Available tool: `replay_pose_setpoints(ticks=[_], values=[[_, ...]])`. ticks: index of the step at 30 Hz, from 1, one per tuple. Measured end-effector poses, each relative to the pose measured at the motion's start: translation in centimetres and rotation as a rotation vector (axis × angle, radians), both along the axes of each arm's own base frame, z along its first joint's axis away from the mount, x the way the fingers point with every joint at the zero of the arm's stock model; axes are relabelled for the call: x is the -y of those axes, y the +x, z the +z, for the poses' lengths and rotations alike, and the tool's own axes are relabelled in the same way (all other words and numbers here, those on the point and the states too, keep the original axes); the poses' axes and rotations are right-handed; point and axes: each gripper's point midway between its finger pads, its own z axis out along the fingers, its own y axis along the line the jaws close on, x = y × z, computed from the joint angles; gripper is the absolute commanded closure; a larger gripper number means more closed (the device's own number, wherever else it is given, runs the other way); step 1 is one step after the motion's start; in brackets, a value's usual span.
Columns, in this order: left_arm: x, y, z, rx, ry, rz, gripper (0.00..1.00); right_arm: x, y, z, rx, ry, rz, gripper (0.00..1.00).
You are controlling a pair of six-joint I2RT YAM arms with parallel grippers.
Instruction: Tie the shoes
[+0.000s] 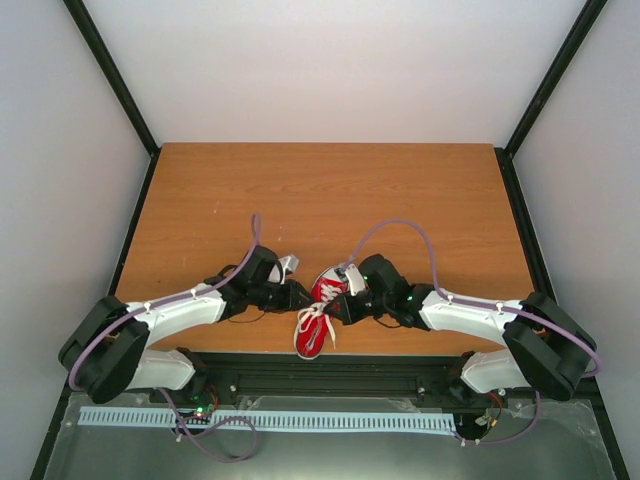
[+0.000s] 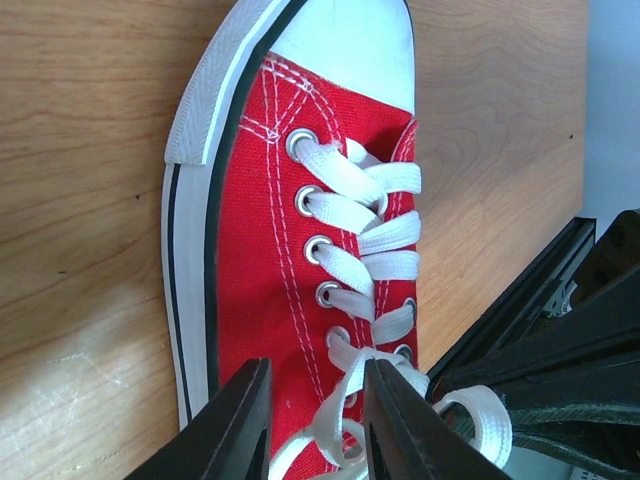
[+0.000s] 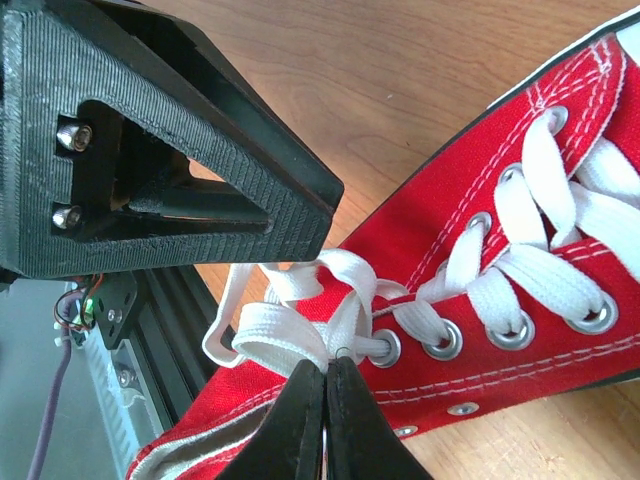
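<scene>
Red sneaker (image 1: 318, 312) sits at the 6 o'clock edge of the desk (image 1: 330, 190), toe pointing roughly 1 o'clock. Right end effector (image 3: 326, 385) is pinched tight on the white laces (image 3: 300, 335). Left end effector (image 2: 315, 425) is narrowly apart, straddling a lace strand.

Bright, even, diffuse light in all views. The orange-brown wooden counter (image 1: 330, 190) carries only soft, short shadows and a pale sheen in the right wrist view. White flat laces (image 3: 540, 270) are sharp; the near black fingers (image 3: 295, 430) blur slightly.
</scene>
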Motion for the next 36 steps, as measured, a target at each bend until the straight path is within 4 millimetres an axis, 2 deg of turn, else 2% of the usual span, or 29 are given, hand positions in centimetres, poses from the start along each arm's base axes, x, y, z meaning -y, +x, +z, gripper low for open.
replay_pose_setpoints(ticks=[7,17,29,36], values=[[0.5,-0.2,-0.3,-0.028,-0.02,-0.013,0.74,0.1,-0.1,-0.3,-0.003,-0.003,-0.001,0.97],[0.9,-0.4,-0.3,-0.049,-0.04,-0.024,0.99,0.2,0.0,-0.2,0.002,-0.005,-0.006,0.97],[1.2,0.1,2.0,0.043,-0.094,-0.036,0.99,1.3,0.7,0.7,0.058,-0.021,-0.071,0.97],[1.2,0.2,2.3,0.068,-0.095,-0.047,0.99,0.3,1.6,0.9,0.066,-0.027,-0.059,0.97]])
